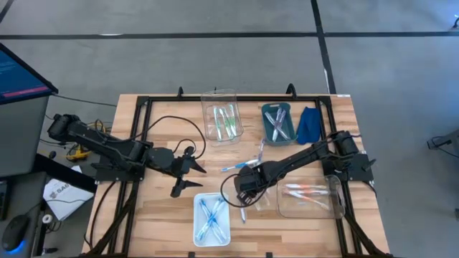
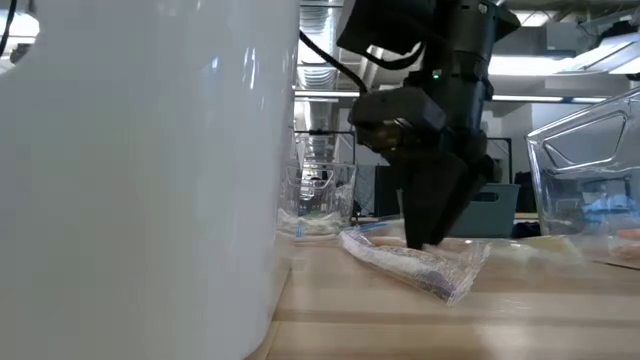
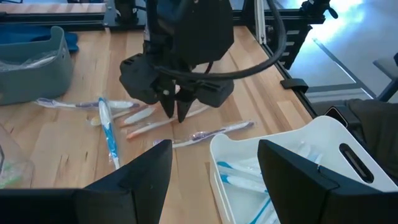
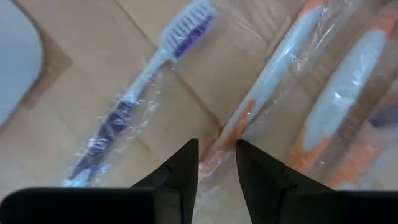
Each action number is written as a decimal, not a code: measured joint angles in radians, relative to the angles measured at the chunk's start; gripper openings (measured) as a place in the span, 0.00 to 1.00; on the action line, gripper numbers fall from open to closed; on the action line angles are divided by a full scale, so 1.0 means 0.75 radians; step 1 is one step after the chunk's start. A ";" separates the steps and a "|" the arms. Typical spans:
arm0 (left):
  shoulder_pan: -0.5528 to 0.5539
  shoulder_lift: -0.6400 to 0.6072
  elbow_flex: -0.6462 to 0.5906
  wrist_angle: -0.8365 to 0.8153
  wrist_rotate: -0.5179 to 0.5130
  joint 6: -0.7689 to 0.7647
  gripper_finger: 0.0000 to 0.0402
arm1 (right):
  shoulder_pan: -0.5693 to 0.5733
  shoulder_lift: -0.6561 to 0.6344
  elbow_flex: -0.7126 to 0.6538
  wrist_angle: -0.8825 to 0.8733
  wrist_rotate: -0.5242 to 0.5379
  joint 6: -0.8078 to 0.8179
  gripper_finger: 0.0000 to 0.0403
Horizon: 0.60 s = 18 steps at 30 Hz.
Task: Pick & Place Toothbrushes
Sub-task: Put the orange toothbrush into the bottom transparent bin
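Observation:
Several wrapped toothbrushes lie loose on the wooden table's middle: two purple ones [image 4: 146,87], orange ones [image 4: 273,81] and a blue one [image 3: 109,130]. My right gripper [image 4: 217,152] points down over them, a little open. The handle end of one orange toothbrush [image 4: 219,144] shows in the narrow gap between its fingertips, just below them. In the left wrist view its tips [image 3: 180,113] hang close over the table. My left gripper [image 3: 214,168] waits open to the table's left [image 1: 188,178], with nothing between its fingers.
A white bin [image 1: 212,218] with blue toothbrushes stands at the near edge. A clear bin [image 1: 221,118] with green ones and a teal bin [image 1: 278,122] stand at the far side beside a blue cloth [image 1: 310,123]. A clear bin [image 1: 308,195] with orange ones stands at the right.

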 joint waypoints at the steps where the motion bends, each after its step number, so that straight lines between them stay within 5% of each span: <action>1: 0.000 0.000 0.000 0.002 0.000 0.000 0.58 | -0.001 0.000 0.001 0.000 0.000 0.000 0.25; 18: 0.000 0.001 0.000 0.008 0.000 0.005 0.58 | -0.011 0.017 0.001 -0.099 0.087 -0.053 0.22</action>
